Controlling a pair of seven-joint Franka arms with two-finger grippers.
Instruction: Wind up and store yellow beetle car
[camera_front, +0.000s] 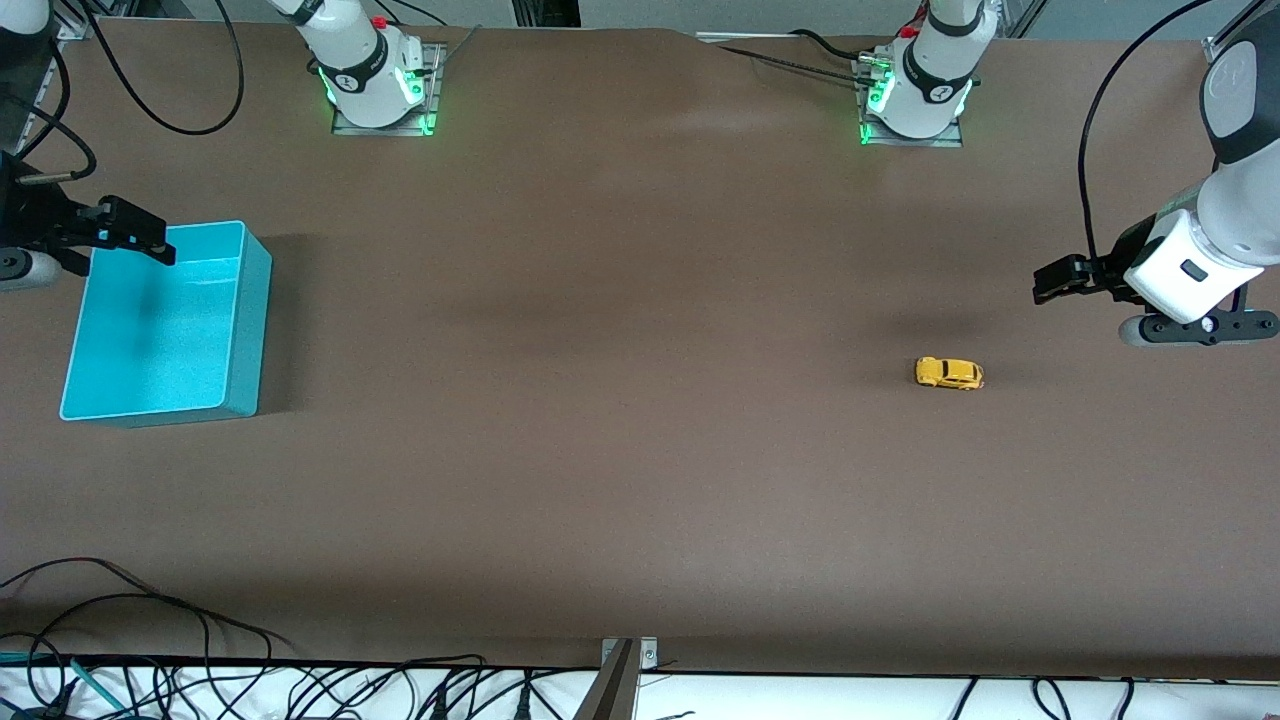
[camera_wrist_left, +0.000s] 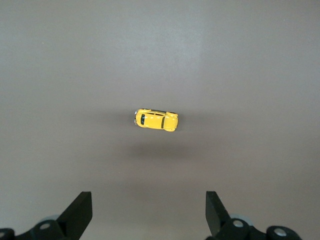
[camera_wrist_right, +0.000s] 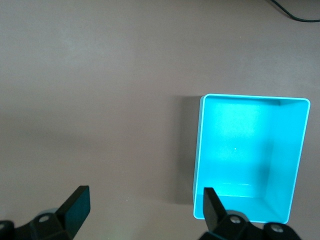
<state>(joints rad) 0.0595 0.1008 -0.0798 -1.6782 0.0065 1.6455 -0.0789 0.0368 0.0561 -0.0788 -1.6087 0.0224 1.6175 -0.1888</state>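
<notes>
The yellow beetle car stands on its wheels on the brown table, toward the left arm's end. My left gripper hangs open above the table beside the car, apart from it, nothing between its fingers. A teal bin sits at the right arm's end, with nothing in it. My right gripper hovers open over the bin's rim, holding nothing.
The two arm bases stand at the table's edge farthest from the front camera. Loose black cables lie along the edge nearest the camera. Wide bare brown tabletop stretches between the bin and the car.
</notes>
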